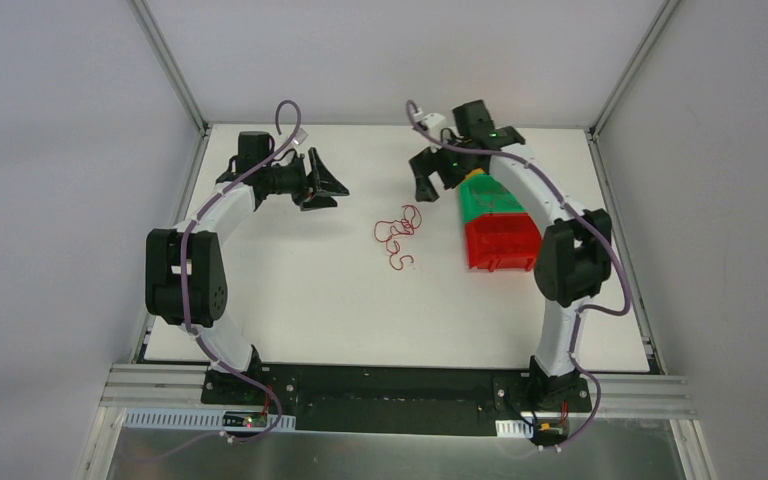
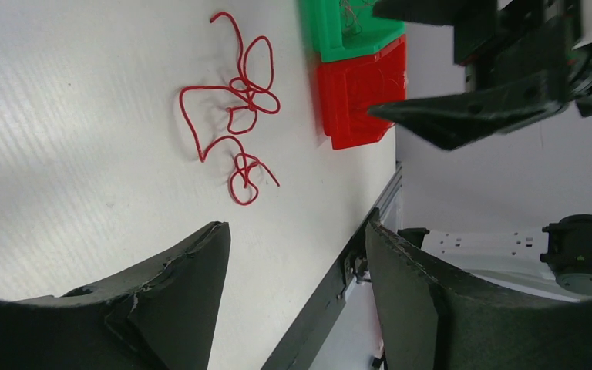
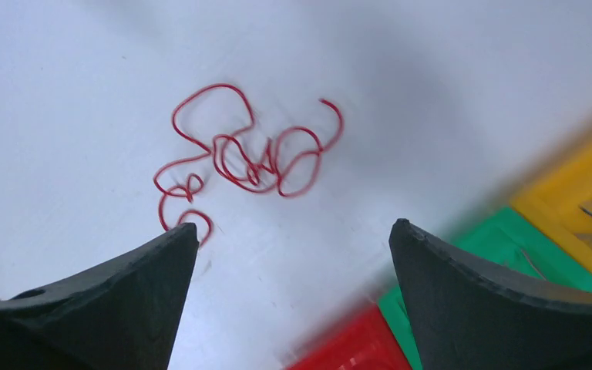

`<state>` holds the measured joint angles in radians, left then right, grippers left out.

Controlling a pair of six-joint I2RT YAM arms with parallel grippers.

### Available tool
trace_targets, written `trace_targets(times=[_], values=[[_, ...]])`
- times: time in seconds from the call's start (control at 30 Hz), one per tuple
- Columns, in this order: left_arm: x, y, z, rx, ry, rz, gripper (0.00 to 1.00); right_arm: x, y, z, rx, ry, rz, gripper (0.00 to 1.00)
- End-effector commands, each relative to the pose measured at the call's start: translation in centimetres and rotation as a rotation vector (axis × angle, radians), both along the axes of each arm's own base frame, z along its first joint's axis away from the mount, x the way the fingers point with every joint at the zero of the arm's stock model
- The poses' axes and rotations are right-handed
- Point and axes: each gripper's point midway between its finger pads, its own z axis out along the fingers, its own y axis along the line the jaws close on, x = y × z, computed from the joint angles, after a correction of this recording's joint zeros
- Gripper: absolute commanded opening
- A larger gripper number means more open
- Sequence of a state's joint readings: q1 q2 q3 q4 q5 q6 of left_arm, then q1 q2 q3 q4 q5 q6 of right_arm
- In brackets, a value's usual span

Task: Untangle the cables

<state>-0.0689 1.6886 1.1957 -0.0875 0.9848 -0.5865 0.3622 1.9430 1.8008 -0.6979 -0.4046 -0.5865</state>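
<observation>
Picking a free end looks like the best way into this step. The cables (image 1: 398, 232) lie as one small red knot on the table (image 1: 290, 300), somewhat toward the far edge and right of the middle, near the red bin (image 1: 500, 245) and the green bin (image 1: 495, 200) that sit by the right edge. The left gripper (image 1: 332, 188) hangs to the knot's left with its jaws partly open and empty. The right gripper (image 3: 293, 225) is likewise released, above the wires and touching none. I would bring the right one down on an outlying tail, not the dense crossing at the centre (the right wrist view shows two loose ends curling out from opposite sides). The left should take or pin the other tail. Wire this thin probably calls for closing right at the tabletop. Drawing slowly toward the bare left side should keep loops from snagging the bins.
</observation>
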Motion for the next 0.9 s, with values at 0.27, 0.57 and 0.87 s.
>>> trace_targets(times=[0.27,0.57,0.87], values=[[0.4,2.5,1.7,0.017,-0.075,0.057,0.72,0.1,7.5,-9.4,-0.145,0.023,0.110,0.99],[0.4,2.6,2.4,0.019,-0.097,0.056,0.71,-0.1,7.0,-11.9,-0.211,0.034,0.152,0.35],[-0.1,2.6,3.3,0.024,-0.129,0.056,0.71,3.7,6.1,9.7,0.149,-0.311,-0.016,0.00]])
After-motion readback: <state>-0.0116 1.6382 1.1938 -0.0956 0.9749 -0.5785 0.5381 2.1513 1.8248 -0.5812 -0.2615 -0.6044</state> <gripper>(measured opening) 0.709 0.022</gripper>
